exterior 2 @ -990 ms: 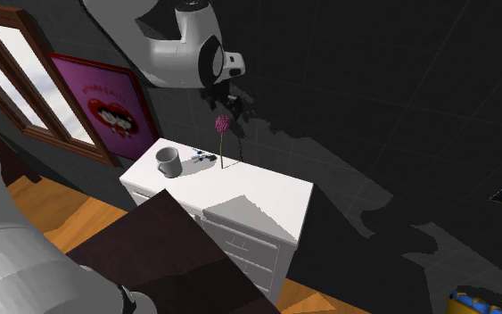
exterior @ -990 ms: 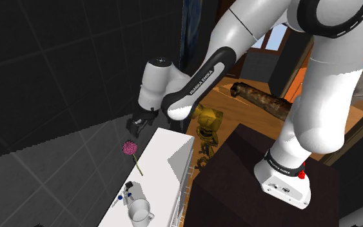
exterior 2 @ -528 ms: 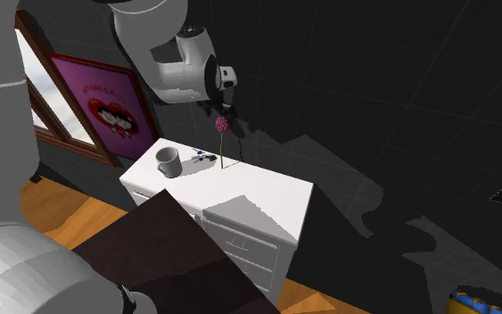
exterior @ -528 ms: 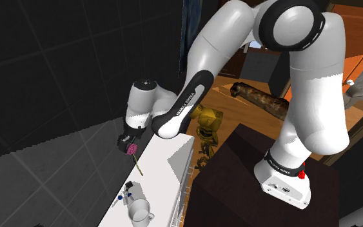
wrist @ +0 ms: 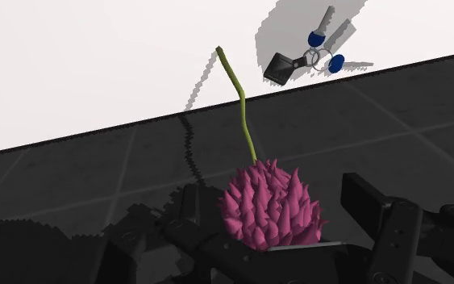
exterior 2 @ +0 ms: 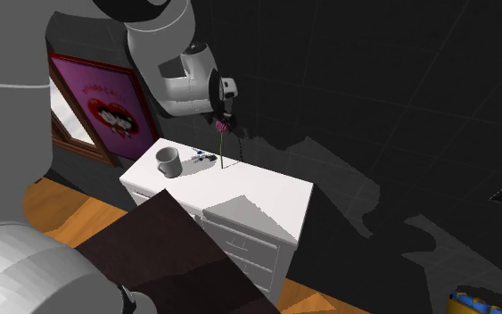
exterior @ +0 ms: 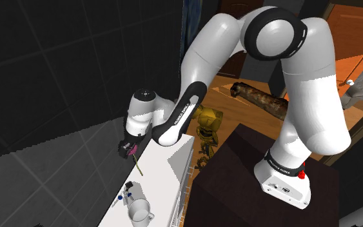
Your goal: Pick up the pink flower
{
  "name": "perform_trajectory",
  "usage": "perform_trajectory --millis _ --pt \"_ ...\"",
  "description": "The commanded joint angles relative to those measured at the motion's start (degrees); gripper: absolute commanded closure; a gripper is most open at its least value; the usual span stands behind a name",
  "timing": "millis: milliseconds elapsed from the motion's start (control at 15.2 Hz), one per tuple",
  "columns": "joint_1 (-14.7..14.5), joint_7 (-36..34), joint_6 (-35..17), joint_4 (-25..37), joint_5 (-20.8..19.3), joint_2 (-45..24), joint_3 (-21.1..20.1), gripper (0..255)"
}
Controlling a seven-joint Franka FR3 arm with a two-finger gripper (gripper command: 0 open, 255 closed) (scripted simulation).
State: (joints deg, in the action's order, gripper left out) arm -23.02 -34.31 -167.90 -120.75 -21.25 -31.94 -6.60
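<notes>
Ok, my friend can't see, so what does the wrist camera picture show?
A spiky pink flower head sits between two open black fingers. Its green stem reaches a white top, where keys lie.

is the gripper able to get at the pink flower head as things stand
Probably yes. The gripper is right at the flower: its pink head sits between the open fingers, with nothing in between. The keys lie well aside.
</notes>
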Motion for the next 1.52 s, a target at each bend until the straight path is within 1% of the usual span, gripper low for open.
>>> perform_trajectory --millis 0,594,1452 --pt "-0.08 -0.06 -0.29 0.14 -0.12 -0.39 0.18 255" --pt "-0.08 -0.07 -0.28 0.04 -0.11 -0.28 0.16 255" --pt "3.76 3.65 6.97 -1.69 3.89 8.45 -4.71 255"
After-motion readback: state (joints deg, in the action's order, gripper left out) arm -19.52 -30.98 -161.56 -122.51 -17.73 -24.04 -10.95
